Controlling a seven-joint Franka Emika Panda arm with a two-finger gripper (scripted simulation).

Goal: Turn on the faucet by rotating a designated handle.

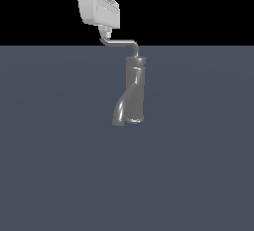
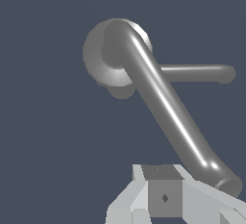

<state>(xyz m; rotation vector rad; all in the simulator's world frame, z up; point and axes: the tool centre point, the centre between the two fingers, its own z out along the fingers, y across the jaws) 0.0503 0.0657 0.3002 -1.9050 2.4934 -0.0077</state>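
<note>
Plain slate-blue bench [image 1: 198,175], black bkgd behind. 1 faucet [image 1: 133,93] stands mid-scene, spout end toward the camera; 1 handle [image 1: 121,42] runs horizontally from its top toward the exterior view's left, upturned tip right at the pincer [image 1: 105,30]. Pincer sits above the tip; can't tell if it's clamped or apart. 1 arm only.

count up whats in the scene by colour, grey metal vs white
grey metal: 2, the faucet and its handle
white: 1, the gripper
total: 3
</note>
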